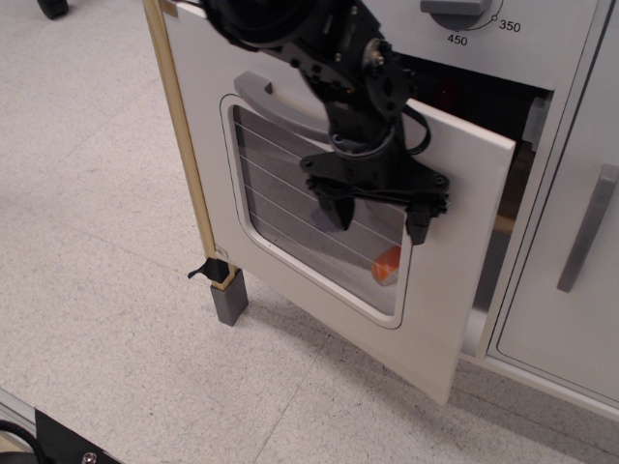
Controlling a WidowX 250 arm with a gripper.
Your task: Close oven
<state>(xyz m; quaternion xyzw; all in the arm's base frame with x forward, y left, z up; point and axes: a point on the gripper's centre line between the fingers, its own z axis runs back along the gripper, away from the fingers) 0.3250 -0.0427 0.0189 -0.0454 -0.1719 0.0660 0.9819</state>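
Note:
The white oven door [435, 290] with its wire-lined window [290, 213] and grey curved handle [276, 101] stands partly open, hinged along the wooden rail on the left. Its free edge is at the right, near the dark oven opening [484, 106]. My black gripper [377, 215] is open, with both fingers pointing down and pressed against the door's outer face over the window's upper right. It holds nothing. An orange thing [387, 266] shows through the window's lower right corner.
A plain white cabinet door with a straight grey bar handle [587, 227] is at the right. A temperature dial [455, 10] sits above the oven. A wooden rail [184, 145] ends in a grey foot [230, 300]. The speckled floor [97, 242] lies at the left.

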